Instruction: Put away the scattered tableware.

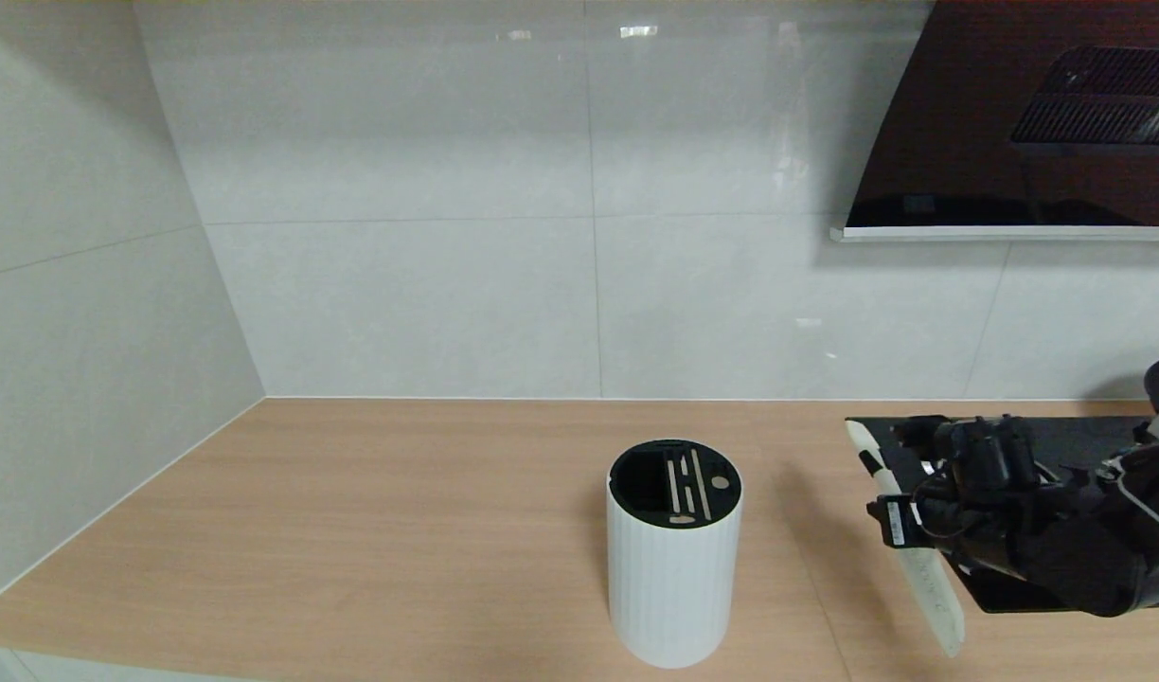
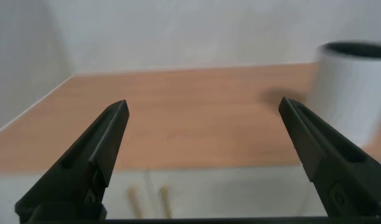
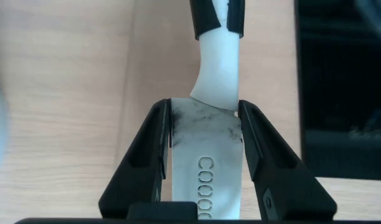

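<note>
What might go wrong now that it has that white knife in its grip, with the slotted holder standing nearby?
1. The right gripper pinches the white knife on its smooth flat blade, so the knife may slip or swivel in the grip.
2. The white holder has narrow slots in its black top. A poorly aligned blade could jam there or knock the tall holder over.

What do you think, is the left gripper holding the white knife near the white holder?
No, the right gripper holds the white knife, as the right wrist view shows. The left gripper is open and empty. The knife is near the white holder.
</note>
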You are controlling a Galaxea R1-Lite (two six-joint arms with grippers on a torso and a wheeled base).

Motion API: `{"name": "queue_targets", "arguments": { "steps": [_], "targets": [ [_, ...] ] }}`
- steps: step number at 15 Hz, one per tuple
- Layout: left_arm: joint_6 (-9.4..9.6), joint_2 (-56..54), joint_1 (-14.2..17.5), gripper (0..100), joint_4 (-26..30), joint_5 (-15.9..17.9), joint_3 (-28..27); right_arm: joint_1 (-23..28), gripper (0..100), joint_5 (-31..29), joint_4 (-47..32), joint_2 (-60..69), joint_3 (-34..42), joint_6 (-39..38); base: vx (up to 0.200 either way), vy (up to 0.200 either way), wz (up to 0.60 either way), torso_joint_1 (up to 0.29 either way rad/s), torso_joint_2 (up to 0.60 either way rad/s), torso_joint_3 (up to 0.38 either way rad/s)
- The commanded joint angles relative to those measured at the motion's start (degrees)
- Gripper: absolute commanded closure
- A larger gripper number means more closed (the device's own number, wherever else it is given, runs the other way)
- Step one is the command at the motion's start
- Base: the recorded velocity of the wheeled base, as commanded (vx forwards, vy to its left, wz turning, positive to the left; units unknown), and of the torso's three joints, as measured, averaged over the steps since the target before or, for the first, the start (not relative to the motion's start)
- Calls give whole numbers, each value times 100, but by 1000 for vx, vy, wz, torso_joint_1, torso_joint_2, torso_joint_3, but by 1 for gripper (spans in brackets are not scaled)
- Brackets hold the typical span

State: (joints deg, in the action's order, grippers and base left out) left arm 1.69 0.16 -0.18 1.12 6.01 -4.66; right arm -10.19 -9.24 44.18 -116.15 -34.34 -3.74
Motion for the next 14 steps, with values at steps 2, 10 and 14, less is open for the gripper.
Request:
{"name": "queue_targets", "arguments": {
  "steps": [2, 10, 14],
  "targets": [
    [-2, 1127, -17, 0, 705, 928, -1494, -229, 100, -8, -155, 954, -495, 14, 0, 0, 0, 0, 0, 0],
    [-372, 6224, -957, 0, -77, 2203, -4228, -1345, 100, -25, -867, 1763, -1998, -30, 0, 0, 0, 0, 0, 0],
    [-495, 7428, -1836, 0, -1518, 2045, -3445, -2145, 100, -271, -850, 2369, -1312, -127, 0, 0, 0, 0, 0, 0]
  ]
}}
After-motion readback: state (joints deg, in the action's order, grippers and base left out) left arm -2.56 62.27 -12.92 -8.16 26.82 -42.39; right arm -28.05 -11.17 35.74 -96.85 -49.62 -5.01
